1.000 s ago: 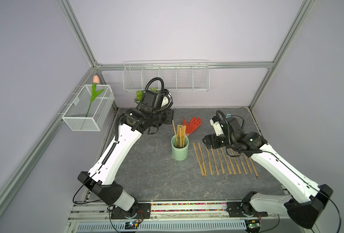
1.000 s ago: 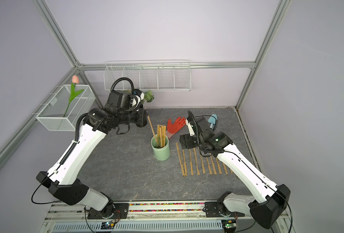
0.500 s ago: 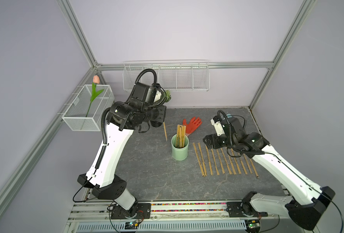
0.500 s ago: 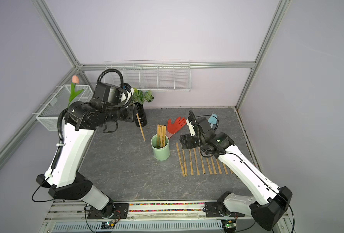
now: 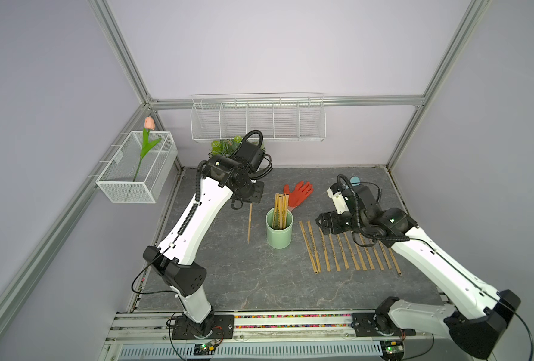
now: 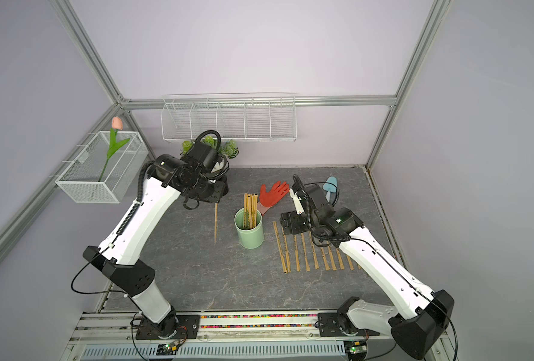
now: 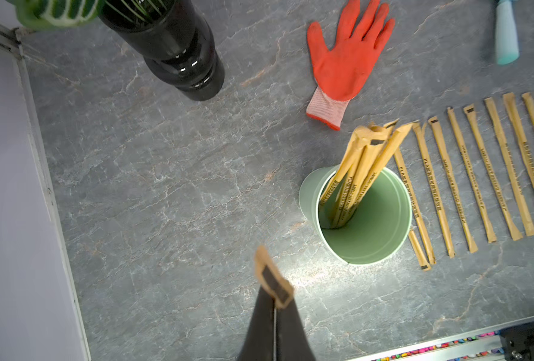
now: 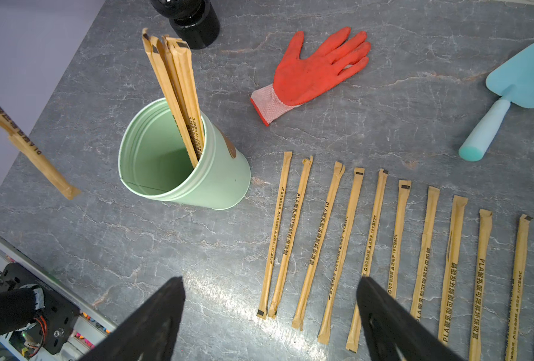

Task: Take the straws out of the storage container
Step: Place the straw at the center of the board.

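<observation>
In the last second your left pincer point(image 7: 273, 301) swung away from above the storage container point(image 5: 279, 233), out toward nine o'clock of it, and then dropped lower, carrying a single straw point(image 5: 249, 223) clear of the rim. Its jaws were pressed together on that straw's top end. The straw hung nearly upright just beside the cup, apart from it, with its lower tip still well above the table point(image 5: 228, 290).

Your right pincer point(image 8: 269, 281) did not shift. It was spread wide, held nothing, and hung over the twelve o'clock ends of the row of laid-out straws point(image 5: 350, 250) at three o'clock of the cup.

One more straw was therefore out, but on the side opposite the row. It probably only needed lowering flat and letting go. A small bundle of remaining straws point(image 5: 279, 209) leaned against the cup's twelve o'clock wall, so the job looked well advanced but not finished. The upright cup seemed light enough to tip if a straw dragged on its rim.
</observation>
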Controlling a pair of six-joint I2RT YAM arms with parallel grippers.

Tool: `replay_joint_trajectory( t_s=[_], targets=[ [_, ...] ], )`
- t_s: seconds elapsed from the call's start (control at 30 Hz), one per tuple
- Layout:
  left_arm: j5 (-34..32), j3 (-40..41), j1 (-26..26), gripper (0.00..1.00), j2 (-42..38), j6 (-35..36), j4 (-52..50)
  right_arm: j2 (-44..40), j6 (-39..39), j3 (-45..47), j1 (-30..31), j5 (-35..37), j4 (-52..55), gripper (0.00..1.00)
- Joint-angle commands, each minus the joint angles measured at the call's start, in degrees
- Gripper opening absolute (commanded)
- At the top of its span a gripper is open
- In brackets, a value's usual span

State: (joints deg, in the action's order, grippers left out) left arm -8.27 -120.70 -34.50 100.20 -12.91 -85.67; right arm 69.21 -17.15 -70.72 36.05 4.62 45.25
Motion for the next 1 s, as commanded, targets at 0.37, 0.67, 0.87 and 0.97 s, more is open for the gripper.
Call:
replay_joint_trajectory(
  t_s=[0.37, 0.67, 0.87, 0.97],
  targets=[
    [5.8, 2.3, 6.9, 0.01, 12.3, -0.3, -1.6, -0.4, 0.2, 3.1, 0.3, -1.1, 0.3, 0.89],
    [11.3, 2.1, 8.6, 0.01, 19.4, 0.3, -0.6, 1.6, 0.5, 3.4, 0.2, -1.2, 0.0, 0.89],
    [12.8, 4.9, 8.8, 0.01, 21.9, 0.4, 1.9, 1.9, 0.9, 3.7, 0.2, -0.6, 0.1, 0.89],
    [13.5, 7.1, 9.0, 0.01, 22.4, -0.1, 3.8, 2.1, 0.9, 3.7, 0.2, -0.7, -0.1, 0.89]
  ],
)
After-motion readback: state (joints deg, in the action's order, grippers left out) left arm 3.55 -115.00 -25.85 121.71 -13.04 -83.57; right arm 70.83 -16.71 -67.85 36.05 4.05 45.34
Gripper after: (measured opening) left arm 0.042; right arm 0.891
